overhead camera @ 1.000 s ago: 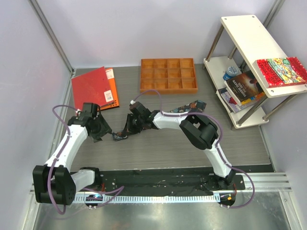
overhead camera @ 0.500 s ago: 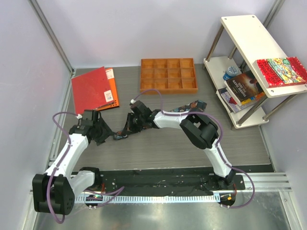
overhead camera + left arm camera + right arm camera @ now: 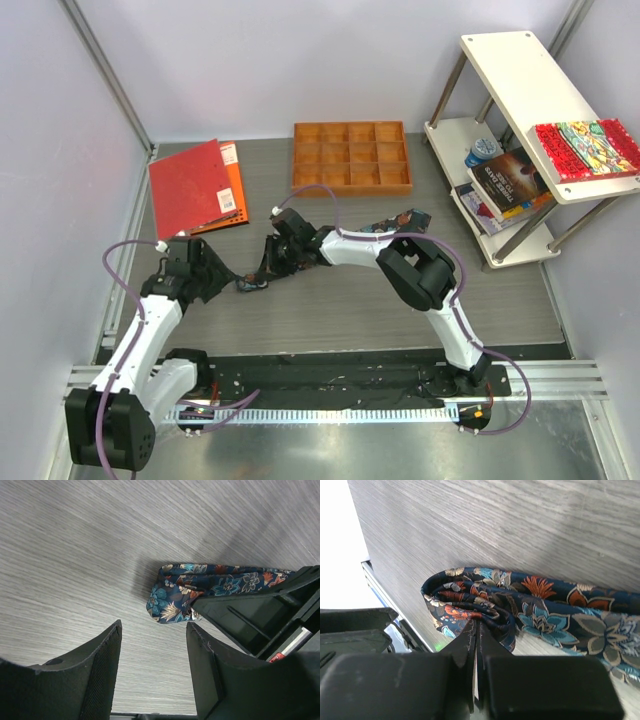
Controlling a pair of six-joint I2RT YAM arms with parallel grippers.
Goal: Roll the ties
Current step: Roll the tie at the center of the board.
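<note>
Tie (image 3: 535, 610) on table (image 3: 330, 310), near side of wooden tray (image 3: 351, 156), end curled into small coil. Right gripper (image 3: 476, 630) fingers pressed together, pinching coil core, likely as winding pivot. Left gripper (image 3: 152, 640) fingers spread, empty, beside coil, likely to steady it.

Left fingers (image 3: 97, 677) apart — right fingers (image 3: 461, 654) pinched

Tie (image 3: 545, 615): dark navy, busy floral pattern in orange, red, teal, white. Table (image 3: 75, 555): grey, fine wood grain. Tray (image 3: 351, 187): orange-brown. Folder (image 3: 185, 185): red, orange underneath. Shelf (image 3: 510, 70): white.
</note>
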